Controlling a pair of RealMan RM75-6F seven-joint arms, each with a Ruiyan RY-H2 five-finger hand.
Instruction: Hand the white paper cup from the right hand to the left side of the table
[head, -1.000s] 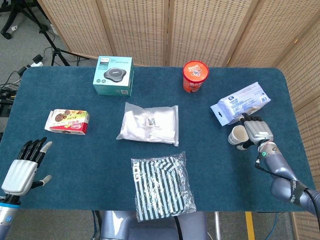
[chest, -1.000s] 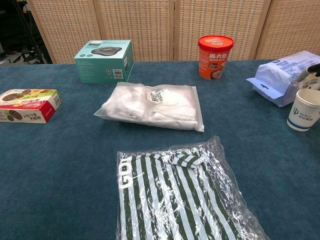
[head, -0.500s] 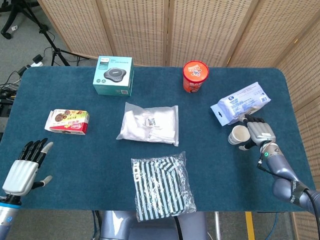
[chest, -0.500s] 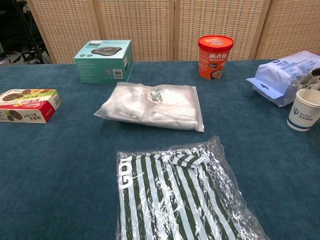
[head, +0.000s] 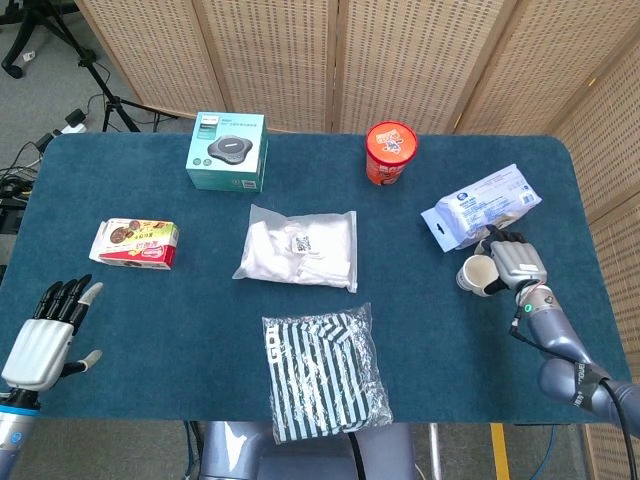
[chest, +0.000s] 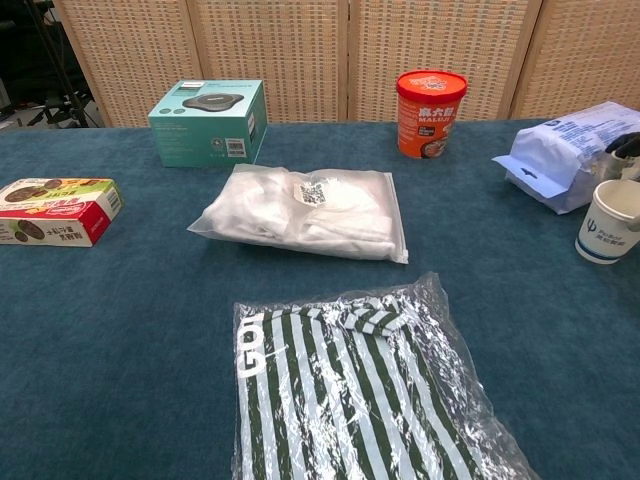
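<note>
We log the paper cup (head: 474, 274), beside the white pouch (head: 480, 207), tilted in our right hand (head: 508, 266), whose fingers wrap it for lifting; our left hand (head: 48, 334) waits, fingers straight and together, empty.

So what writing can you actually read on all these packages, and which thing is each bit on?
"GU", in white letters, on the bagged striped shirt.
Red noodle tub: yellow and white lettering, too blurred to read.
White paper cup: blue logo with small print, unreadable.
Teal box: brand line and label too small.
Snack box, white pouch and the clear bag's sticker: print unreadable.
</note>
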